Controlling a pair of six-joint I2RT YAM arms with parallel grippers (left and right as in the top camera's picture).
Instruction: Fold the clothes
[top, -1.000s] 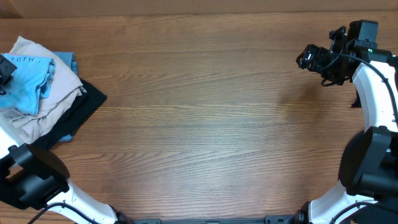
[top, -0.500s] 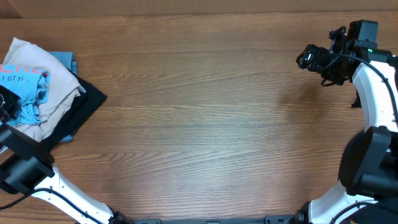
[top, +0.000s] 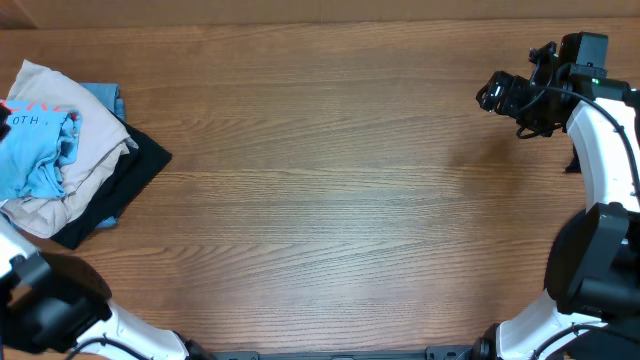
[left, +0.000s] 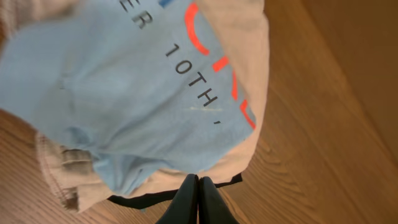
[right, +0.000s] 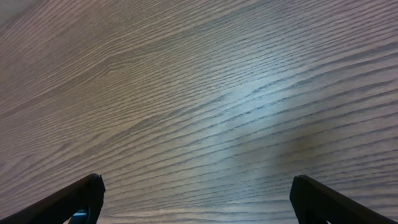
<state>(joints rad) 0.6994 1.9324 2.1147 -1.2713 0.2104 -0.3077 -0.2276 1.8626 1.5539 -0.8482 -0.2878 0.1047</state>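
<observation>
**Ana:** At the upper left of the overhead frame lies the heap of clothes. A crumpled sky-blue cotton T-shirt with dark lettering and red-orange strokes is on top. Under it are a rumpled off-white garment, a flat black garment and a sliver of folded blue cloth. All of it rests on the brown wood-grain worktop.

**Ben:** What has changed in the last second?

**Ana:** The T-shirt has been dragged toward the left edge of the frame, and its print now faces up. The left arm has risen slightly, and its jaws are at the far left edge of the overhead frame, by the heap.

**Ben:** Do the left jaws hold the shirt?

**Ana:** In the left wrist view they are pressed tip to tip at bottom centre, just below the hem of the heap. No cloth shows between them.

**Ben:** And the right arm?

**Ana:** It has not moved. The right jaws are spread wide over bare wood at the upper right, well apart from the clothes.

**Ben:** So where does the task stand?

**Ana:** The shirt looks only loosened from the heap, not laid flat, so no fold has begun. It probably has to be drawn out onto the open middle of the worktop first.
</observation>
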